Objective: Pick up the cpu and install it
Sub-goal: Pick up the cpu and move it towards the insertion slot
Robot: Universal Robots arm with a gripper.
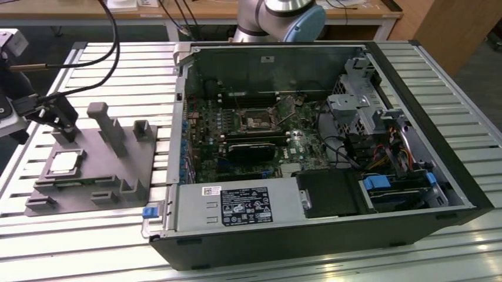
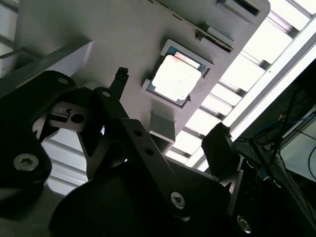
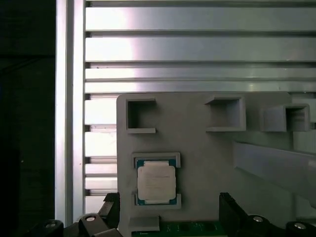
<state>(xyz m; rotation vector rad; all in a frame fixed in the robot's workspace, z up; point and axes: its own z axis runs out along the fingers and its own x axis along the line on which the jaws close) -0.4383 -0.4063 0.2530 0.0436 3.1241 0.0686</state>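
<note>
The cpu [image 1: 64,163] lies flat, silver top up, in a shallow seat on the grey tray [image 1: 94,194], at the exterior view's left. Both wrist views show the cpu [image 2: 177,78] [image 3: 156,183] in its framed recess. My gripper [image 1: 61,126] hangs just above the tray, behind the cpu and not touching it. Its black fingers [image 3: 229,207] stand wide apart, so the gripper [image 3: 170,210] [image 2: 170,108] is open with nothing between them. The dark square socket [image 1: 257,122] sits on the motherboard inside the open computer case [image 1: 314,235].
Upright grey blocks [image 1: 110,129] rise from the tray close beside the gripper. Black cables [image 1: 110,41] hang from the arm at the back left. The case walls [image 1: 182,88] stand between tray and socket. The table [image 1: 63,247] is slatted aluminium.
</note>
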